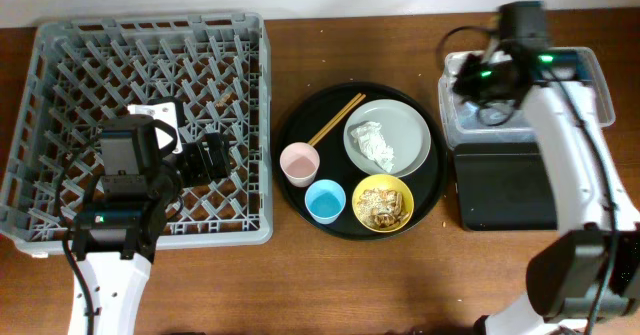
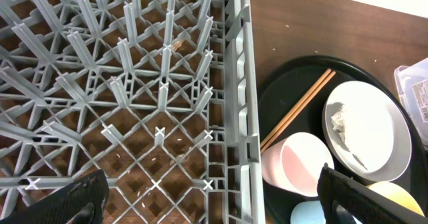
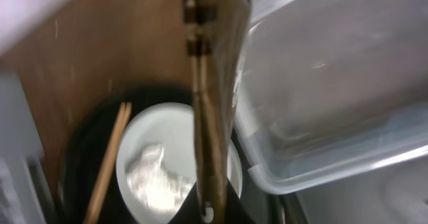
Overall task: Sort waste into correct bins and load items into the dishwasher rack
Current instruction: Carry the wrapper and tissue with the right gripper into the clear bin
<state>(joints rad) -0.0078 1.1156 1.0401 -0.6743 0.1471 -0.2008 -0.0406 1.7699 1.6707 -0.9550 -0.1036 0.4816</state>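
My right gripper (image 1: 468, 78) (image 3: 208, 207) is shut on a long gold-brown scrap (image 3: 210, 83) at the left rim of the clear tub (image 1: 598, 85) (image 3: 334, 83). The black rectangular tray (image 1: 505, 187) lies in front of the tub. The plate (image 1: 410, 125) holds the crumpled napkin (image 1: 377, 145), with the chopsticks (image 1: 337, 118) beside it. The pink cup (image 1: 299, 162), blue cup (image 1: 325, 200) and yellow bowl (image 1: 383, 203) with crumbs stand nearby. My left gripper (image 1: 205, 158) (image 2: 210, 194) is open and empty over the grey rack (image 1: 150, 25) (image 2: 237, 83).
The plate, cups, bowl and chopsticks all sit on a round black tray (image 1: 295, 125) between the rack and the bins. A small brown bit (image 2: 177, 45) lies among the rack's pegs. The right wrist view is blurred.
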